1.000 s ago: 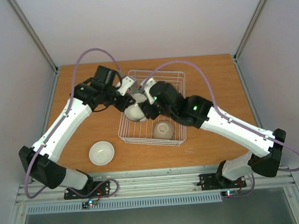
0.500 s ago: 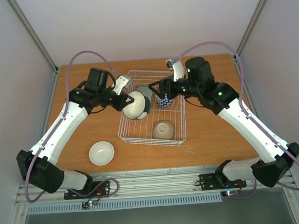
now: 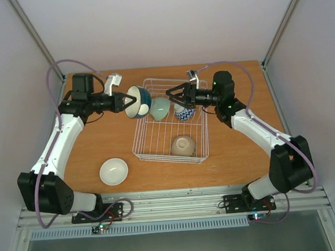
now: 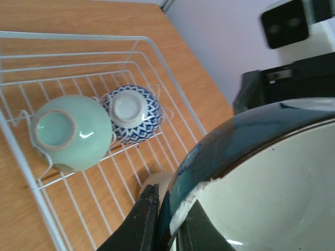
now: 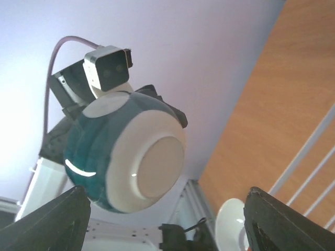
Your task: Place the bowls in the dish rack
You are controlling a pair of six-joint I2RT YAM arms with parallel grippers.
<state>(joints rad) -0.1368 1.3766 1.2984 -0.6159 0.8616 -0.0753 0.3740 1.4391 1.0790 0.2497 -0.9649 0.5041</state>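
The left gripper [image 3: 125, 101] is clamped on the rim of a teal bowl [image 3: 139, 100], holding it on edge in the air by the far left corner of the dish rack [image 3: 135, 146]. The right gripper [image 3: 173, 96] hangs spread and empty over the rack's far side, facing that bowl

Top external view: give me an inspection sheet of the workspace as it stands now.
Surface: brown wooden table.
Job's things: white wire dish rack holds pale green bowl, blue-patterned bowl, beige bowl; white bowl on the table outside it.
Clutter: nothing seen.
Tools: left tool shut on dark teal bowl beside the rack; right tool open, empty.
Cables: purple cable along each arm.
Surroundings: pale walls, metal frame posts.
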